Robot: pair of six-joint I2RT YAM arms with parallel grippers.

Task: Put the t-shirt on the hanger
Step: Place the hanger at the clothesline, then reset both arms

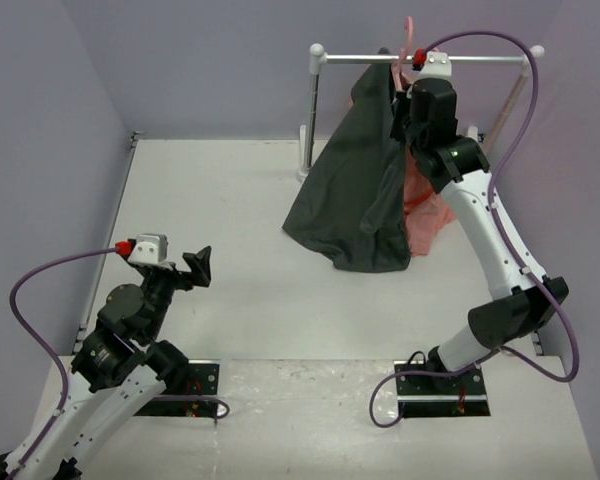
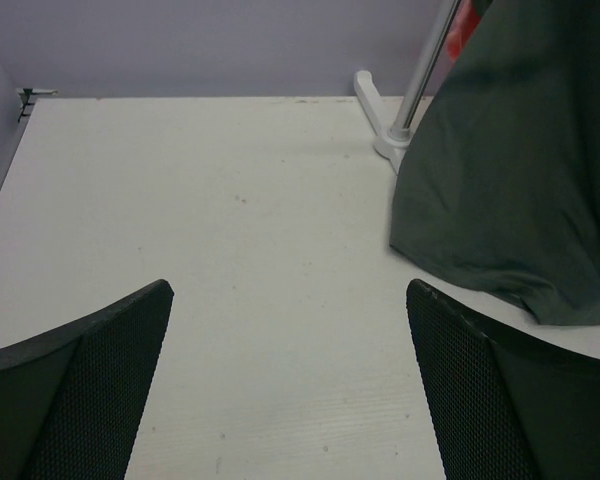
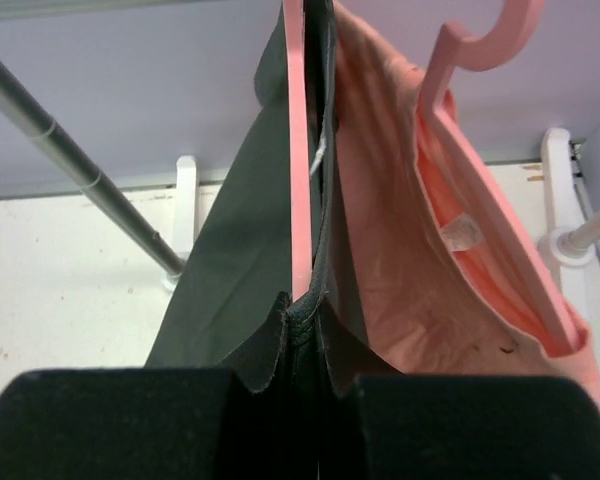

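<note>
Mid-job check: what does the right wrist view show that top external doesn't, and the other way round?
Only right wrist: the hanger as a thin pink bar inside the t-shirt neck, with the right gripper pinching dark fabric just below it. Only top external: the left gripper, open above the table, and the t-shirt's lower edge draping down to the table. Both: the t-shirt, the salmon-pink garment beside it, and the rail.

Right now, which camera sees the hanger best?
The right wrist view: the hanger runs up the middle, a pink bar inside the t-shirt. The top view mostly hides it behind t-shirt and right arm. The left wrist view misses it.
</note>
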